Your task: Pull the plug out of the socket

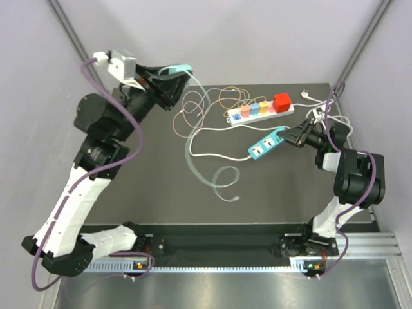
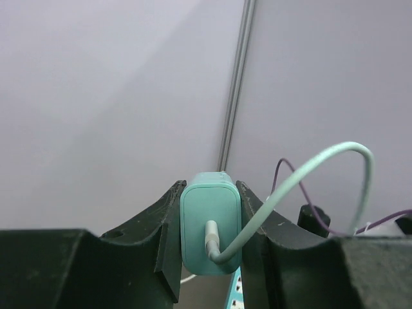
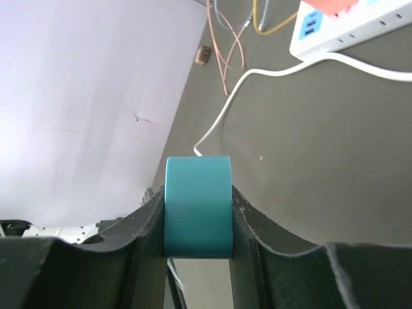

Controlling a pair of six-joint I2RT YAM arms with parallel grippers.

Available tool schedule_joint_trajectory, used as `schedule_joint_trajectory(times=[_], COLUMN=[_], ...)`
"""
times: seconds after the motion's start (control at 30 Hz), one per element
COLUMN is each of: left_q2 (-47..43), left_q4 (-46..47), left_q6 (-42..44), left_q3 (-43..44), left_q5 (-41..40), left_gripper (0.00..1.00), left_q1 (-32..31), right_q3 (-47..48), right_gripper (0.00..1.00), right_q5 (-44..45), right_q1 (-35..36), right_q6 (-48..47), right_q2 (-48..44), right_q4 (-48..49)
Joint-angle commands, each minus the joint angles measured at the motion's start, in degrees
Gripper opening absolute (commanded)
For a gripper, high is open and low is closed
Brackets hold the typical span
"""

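Plug (image 2: 211,219), teal and blocky, sits off the table, clear of every socket, pinched in the left gripper (image 1: 172,72). We see the left arm reared high over the far-left corner of the dark table (image 1: 161,193), its wrist pointing toward the back wall. The right arm is folded low at the right edge, its wrist reaching left along the tabletop.

From the plug a pale green cable (image 2: 322,154) arcs up and right, then hangs down, ending in a loose curl in the air over the middle of the table. A teal power strip (image 1: 265,144) lies at an angle on the right side, and just beyond it lies a white power strip (image 1: 261,111) carrying a row of coloured adapters, with a red adapter (image 1: 281,101) at its right end. Thin orange and yellow wires (image 1: 193,109) tangle left of the white strip, and a white cord (image 1: 212,151) snakes between the two strips.

The left fingers (image 2: 161,232) are clamped tight on the plug's two sides. The right gripper (image 1: 295,136) stands part-way apart, its fingers (image 3: 248,225) pressed on both flanks of the teal strip's right end.
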Motion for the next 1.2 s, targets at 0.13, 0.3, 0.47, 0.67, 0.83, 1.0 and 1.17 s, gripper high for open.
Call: schedule_joint_trajectory(times=[0.13,0.3,0.47,0.67,0.83,1.0,1.17], left_q2=[-2.02,-1.85,-0.44,3.06,9.48,16.95,21.61], left_q4=[-1.18,-5.31,-4.02,13.56,22.87,31.5,34.59], left_q6=[0.97,6.94,15.97,23.48,21.8,27.6,30.68], left_q3=[10.81,12.33,4.71,-7.45,-2.64,3.79,8.19], left_q5=[-1.92,-11.58,-26.05,-40.69,-43.94,-47.81,-49.13], left_gripper=[0.0,0.0,0.0,0.0,0.0,0.0,0.0], left_q1=[-0.01,-0.01,-0.01,4.37,11.32,13.08,15.89], right_q3=[0.05,0.66,0.75,0.84,1.37,1.63,2.16], right_gripper=[0.0,0.0,0.0,0.0,0.0,0.0,0.0], right_q5=[-0.88,-0.7,-0.79,-0.97,-0.97,-0.97,-1.14], right_q1=[-0.26,-0.35,-0.35,-0.26,-0.26,-0.35,-0.35], right_q6=[1.78,-1.59,-2.37,-4.05,-6.41,-7.3,-8.7], right_q2=[0.18,0.97,0.36,0.62,0.53,1.06,1.24], right_q4=[5.48,0.88,-0.34,-1.84,-5.0,-6.32,-8.17])
